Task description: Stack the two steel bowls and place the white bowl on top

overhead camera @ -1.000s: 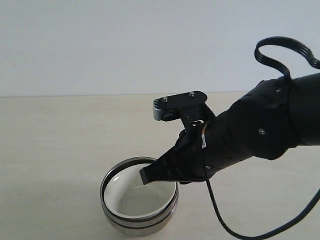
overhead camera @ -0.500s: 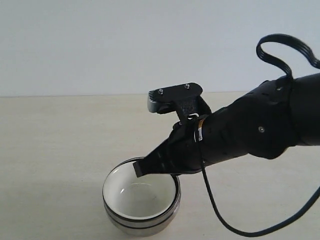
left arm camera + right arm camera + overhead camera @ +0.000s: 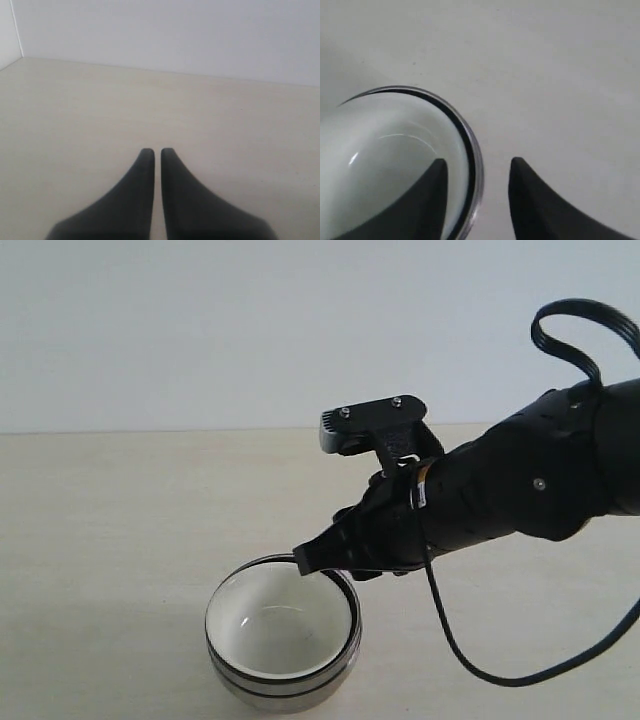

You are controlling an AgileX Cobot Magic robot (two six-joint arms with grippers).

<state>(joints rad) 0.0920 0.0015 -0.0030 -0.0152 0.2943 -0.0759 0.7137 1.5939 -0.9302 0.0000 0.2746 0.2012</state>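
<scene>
Raised and drawn back toward the right over the last second, the right pincer point(image 3: 303, 559) has been brought up out of the white bowl point(image 3: 280, 625), where its tip was dipped before. Its jaws, closed then, are now parted.

Nearest in the exterior view, the stack is found at the front of the tabletop point(image 3: 120, 510). The white bowl is seated inside the steel bowls point(image 3: 285, 687), and its pale rim is ringed by bright metal. Two metal bands can be made out, one under the other, so two steel bowls are counted, and one white bowl. All three appear nested upright, so the stacking is judged done.

Just behind the stack, the right pincer is held over its far rim, and the stack therefore lies below it and to the left. In the right wrist view the rim is straddled: one finger is seen over the white inside, the other outside over bare tabletop, with a moderate gap between them and nothing gripped. Whether the rim is touched cannot be told. The bowls being round, no long axis has to be matched, and a retreat up and to the right is judged to be all that is left. A dark cable point(image 3: 470, 660) is trailed from the arm across the tabletop.

The right arm is plainly the nearer one. The left pincer point(image 3: 156, 150) is shown only in its own wrist view, its jaws drawn almost together on nothing, with only bare tabletop and a pale wall point(image 3: 165, 35) ahead of it.
</scene>
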